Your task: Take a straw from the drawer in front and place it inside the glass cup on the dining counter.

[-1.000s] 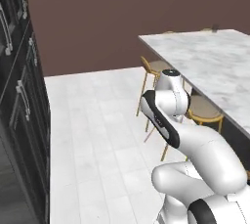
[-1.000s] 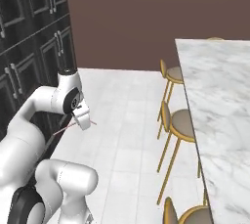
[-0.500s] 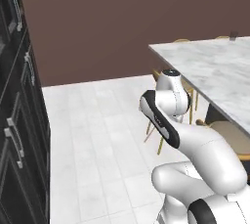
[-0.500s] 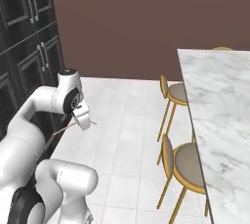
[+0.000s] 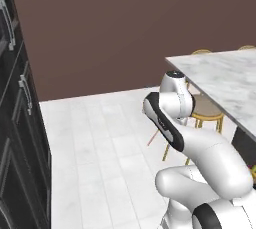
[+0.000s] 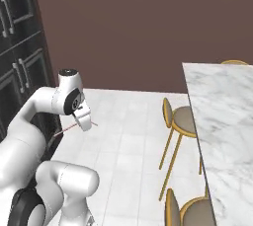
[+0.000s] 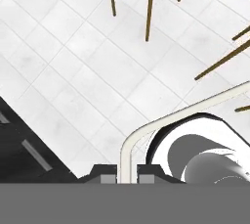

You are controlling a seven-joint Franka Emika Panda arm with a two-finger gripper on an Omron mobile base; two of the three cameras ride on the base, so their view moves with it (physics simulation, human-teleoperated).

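**End effector carrying the straw beside the worktop**

The end effector point(image 6: 84, 120), folded in close to the arm above the white tiled floor point(image 6: 133, 146), is closed on the straw point(image 6: 69, 129), whose thin pink end also slants out by the arm in the left base view point(image 5: 152, 139). The marble worktop point(image 6: 222, 121) lies to the right. Gold-legged stools point(image 6: 179, 120) stand along its near edge. Dark cabinets point(image 5: 20, 123) line the left.

White grey-veined dining counter point(image 6: 222, 116)
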